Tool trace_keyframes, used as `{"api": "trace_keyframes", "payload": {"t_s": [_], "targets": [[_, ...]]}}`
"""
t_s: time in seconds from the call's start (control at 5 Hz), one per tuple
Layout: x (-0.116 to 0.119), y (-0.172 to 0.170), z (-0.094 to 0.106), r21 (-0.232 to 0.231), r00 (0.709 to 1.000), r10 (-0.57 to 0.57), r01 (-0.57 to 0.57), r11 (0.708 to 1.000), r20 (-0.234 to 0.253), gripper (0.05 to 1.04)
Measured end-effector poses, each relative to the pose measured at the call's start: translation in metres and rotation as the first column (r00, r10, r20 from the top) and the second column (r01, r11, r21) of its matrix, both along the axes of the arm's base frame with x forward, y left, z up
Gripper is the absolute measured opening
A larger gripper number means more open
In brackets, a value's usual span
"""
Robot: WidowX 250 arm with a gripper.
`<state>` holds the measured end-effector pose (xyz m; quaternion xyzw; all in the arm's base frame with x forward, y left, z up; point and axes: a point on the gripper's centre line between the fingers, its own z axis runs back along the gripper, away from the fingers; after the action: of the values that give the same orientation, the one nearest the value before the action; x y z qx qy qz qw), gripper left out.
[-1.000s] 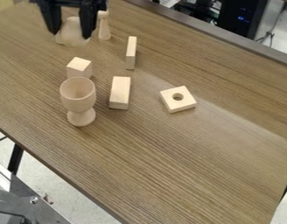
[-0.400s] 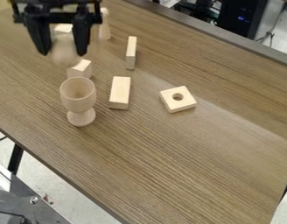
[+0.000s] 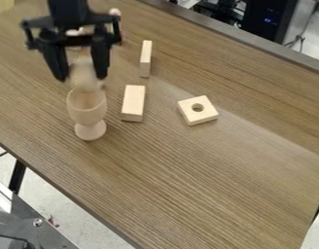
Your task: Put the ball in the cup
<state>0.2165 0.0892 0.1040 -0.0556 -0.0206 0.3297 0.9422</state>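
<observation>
Tool (image 3: 83, 78) partly open, fingers closed around the wooden ball (image 3: 83, 78), just above the cup (image 3: 87, 111)

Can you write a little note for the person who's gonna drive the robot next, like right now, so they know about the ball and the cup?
Gripper: holding the ball between its two fingers, just above the cup's opening.
Cup: standing upright on the table, beside a long block.
Done: the ball is picked up and brought to the cup. I can't tell if it touches the rim.
Left: let go of the ball, and check it sits inside.
</observation>
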Motion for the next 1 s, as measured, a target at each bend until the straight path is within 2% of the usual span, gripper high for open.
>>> {"api": "trace_keyframes", "payload": {"t_s": [0.2,0.4,0.6,0.8,1.0], "targets": [[-0.0018,0.0024,-0.0049,0.013,1.0,0.002,-0.002,1.0,-0.015,0.7],[-0.0021,0.0028,-0.0058,0.007,1.0,0.008,-0.008,1.0,-0.009,0.7],[-0.0048,0.0036,-0.0083,0.007,1.0,0.015,-0.015,1.0,-0.016,0.778],[-0.0046,0.0041,-0.0079,-0.008,1.0,0.022,-0.023,1.0,-0.007,0.941],[-0.0023,0.0049,-0.0052,-0.016,1.0,0.021,-0.021,1.0,0.007,0.996]]}}
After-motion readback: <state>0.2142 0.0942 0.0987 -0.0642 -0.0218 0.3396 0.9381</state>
